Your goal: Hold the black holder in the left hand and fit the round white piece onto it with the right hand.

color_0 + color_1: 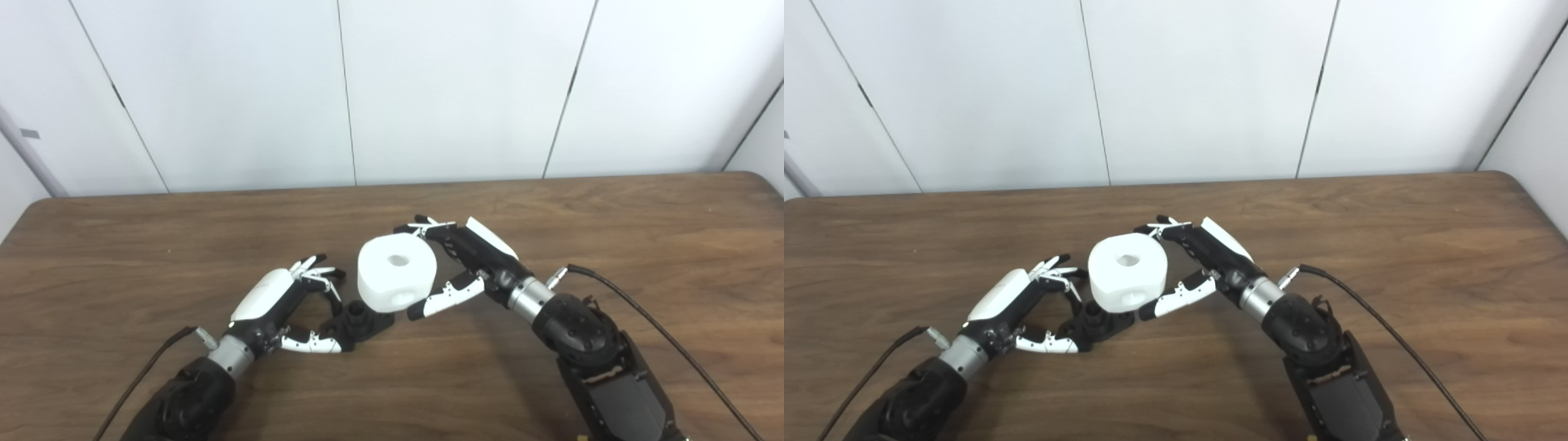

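- A white panelled wall (453,86) with thin dark seams stands behind my work, meeting the far edge of the table.
- The wooden table (643,233) is brown, with grain running side to side, and fills the lower part of both views.
- My right arm (603,361) comes in from the lower right, dark and bulky, with a black cable (667,337) curving away from its wrist.
- My left arm (184,398) comes in from the lower left, and a thinner black cable leaves its wrist too.
- The round white piece (397,278) is a thick puck with a hole in its top face and another in its side; it sits raised, just above and to the right of the black holder, its lower edge overlapping the holder in both views. I cannot tell whether the two touch.
- My right hand (460,263) is clamped on the round white piece, fingers behind its far side and thumb under its near side.
- My left hand (288,306) is curled around the black holder, thumb low against its base and fingers arched above.
- The black holder (362,321) rests on the table, a short peg rising from its flat base.
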Controlling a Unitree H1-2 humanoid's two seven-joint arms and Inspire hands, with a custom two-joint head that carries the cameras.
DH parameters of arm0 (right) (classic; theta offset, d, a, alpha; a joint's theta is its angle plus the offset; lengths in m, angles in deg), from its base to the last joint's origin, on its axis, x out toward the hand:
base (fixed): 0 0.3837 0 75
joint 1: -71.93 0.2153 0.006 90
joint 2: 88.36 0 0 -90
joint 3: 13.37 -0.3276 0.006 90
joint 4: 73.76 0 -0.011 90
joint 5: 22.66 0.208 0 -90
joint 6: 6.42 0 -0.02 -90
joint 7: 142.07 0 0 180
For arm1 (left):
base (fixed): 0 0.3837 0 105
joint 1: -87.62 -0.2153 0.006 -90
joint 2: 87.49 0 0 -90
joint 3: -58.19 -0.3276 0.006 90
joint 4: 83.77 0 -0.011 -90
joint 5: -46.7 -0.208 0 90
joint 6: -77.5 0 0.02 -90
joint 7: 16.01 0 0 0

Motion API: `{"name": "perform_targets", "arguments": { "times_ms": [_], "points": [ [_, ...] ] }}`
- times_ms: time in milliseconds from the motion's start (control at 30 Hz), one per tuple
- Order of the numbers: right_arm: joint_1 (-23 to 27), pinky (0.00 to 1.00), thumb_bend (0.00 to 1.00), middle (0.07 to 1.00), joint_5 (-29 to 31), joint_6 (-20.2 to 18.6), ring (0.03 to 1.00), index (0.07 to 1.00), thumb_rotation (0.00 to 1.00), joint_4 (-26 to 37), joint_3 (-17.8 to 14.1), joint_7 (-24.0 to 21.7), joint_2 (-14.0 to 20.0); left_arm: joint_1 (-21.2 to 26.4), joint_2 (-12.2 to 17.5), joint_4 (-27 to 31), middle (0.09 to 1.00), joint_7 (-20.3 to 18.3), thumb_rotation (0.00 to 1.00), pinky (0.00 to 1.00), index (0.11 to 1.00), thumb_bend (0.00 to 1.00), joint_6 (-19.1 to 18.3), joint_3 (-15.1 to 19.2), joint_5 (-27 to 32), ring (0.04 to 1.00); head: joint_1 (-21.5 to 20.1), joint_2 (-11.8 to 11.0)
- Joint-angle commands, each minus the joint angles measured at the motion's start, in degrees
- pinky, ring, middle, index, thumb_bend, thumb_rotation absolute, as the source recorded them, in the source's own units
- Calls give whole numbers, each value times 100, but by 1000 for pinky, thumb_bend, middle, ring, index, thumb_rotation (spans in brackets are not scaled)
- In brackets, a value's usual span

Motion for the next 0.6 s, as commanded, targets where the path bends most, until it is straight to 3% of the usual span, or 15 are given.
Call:
{"name": "perform_targets", "arguments": {
  "times_ms": [0, 567],
  "points": [
    [246, 1000, 526, 848, 38, 106, 1000, 480, 143, 119, 16, -29, -16, 7, -80, 49, 849, -169, 54, 1000, 481, 525, -84, -187, -182, 1000, 28, 19],
    [282, 1000, 526, 847, 56, 371, 1000, 480, 145, -225, 208, -54, -131, -41, -132, 97, 850, -156, 55, 1000, 481, 525, -143, -268, -199, 1000, 207, 54]
  ]
}}
